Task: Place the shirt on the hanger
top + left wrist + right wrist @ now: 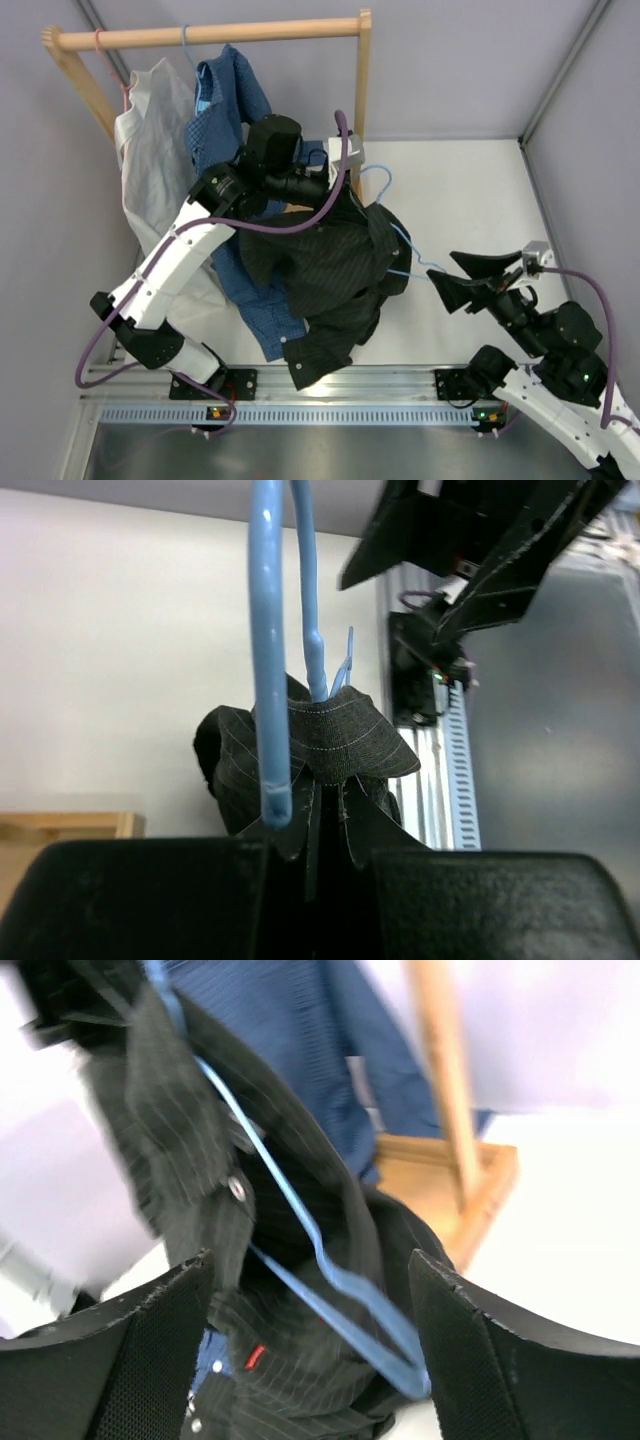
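Note:
The black pinstriped shirt (330, 270) hangs bunched in mid-air over the table's middle. The light-blue wire hanger (412, 255) runs through it, with its hook (380, 180) above and one corner poking out to the right. My left gripper (335, 180) is shut on the shirt at the collar (335, 735), beside the hanger's hook (270, 650). My right gripper (470, 278) is open just right of the hanger's corner. In the right wrist view the hanger's corner (400, 1360) lies between the spread fingers (510, 1350), in front of the shirt (290, 1210).
A wooden clothes rack (210, 35) stands at the back left, its post (445, 1090) behind the shirt. It carries a pale grey shirt (150, 150) on a pink hanger (110, 60) and a blue patterned shirt (230, 100). A metal rail (330, 410) runs along the near edge.

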Controlling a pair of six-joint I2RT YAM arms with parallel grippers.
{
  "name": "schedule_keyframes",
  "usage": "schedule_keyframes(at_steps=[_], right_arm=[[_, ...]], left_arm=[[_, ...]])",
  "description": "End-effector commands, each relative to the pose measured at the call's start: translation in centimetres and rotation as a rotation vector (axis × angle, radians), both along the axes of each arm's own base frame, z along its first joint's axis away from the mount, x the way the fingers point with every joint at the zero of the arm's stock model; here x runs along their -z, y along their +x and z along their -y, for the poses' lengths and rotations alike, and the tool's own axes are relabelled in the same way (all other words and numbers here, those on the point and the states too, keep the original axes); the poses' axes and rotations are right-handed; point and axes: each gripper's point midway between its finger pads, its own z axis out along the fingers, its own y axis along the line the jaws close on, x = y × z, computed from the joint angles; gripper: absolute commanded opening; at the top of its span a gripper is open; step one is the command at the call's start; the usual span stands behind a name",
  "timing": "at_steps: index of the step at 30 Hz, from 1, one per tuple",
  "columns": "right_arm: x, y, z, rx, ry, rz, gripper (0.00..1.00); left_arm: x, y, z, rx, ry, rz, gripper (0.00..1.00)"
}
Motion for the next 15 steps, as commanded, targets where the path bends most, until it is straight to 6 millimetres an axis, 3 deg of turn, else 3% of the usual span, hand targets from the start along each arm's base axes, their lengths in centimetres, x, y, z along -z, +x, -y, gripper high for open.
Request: schedule_keyframes(at_steps=[1,2,4,6,8,9,11,13,15], right_arm=[[3.3,2.2,4.5,0.274,0.090,-0.204,0.74],[4.0,2.2,4.2,0.268,0.135,-0.247,0.74],[4.8,2.5,3.4,0.254,0.166,-0.305,0.71],[6.2,2.9,2.5,0.251,0.238,-0.412,0.70],[7.0,3.4,1.6,0.244,0.323,-0.504,0.66],[7.0,3.5,0.9,0.219,0.371,-0.518,0.64],[6.9,3.7,-0.5,0.158,0.442,-0.532,0.61],[4.8,3.6,-1.8,0.067,0.514,-0.491,0.60],[4.2,3.9,-2.6,0.042,0.521,-0.480,0.60]], left_arm=[[-4.8,2.6,-0.6,-0.234,-0.119,0.085,0.00],[-4.4,3.2,-0.8,-0.288,-0.120,0.060,0.00],[-6.4,4.0,-1.5,-0.386,-0.198,0.076,0.00],[-5.9,4.5,-1.9,-0.455,-0.223,0.029,0.00],[-7.4,4.2,-2.7,-0.494,-0.292,0.035,0.00],[-6.4,4.4,-2.7,-0.505,-0.286,0.018,0.00],[-6.9,4.0,-3.2,-0.515,-0.315,0.022,0.00],[-6.1,4.2,-3.3,-0.533,-0.306,0.005,0.00],[-5.8,4.4,-3.4,-0.552,-0.306,-0.007,0.00]])
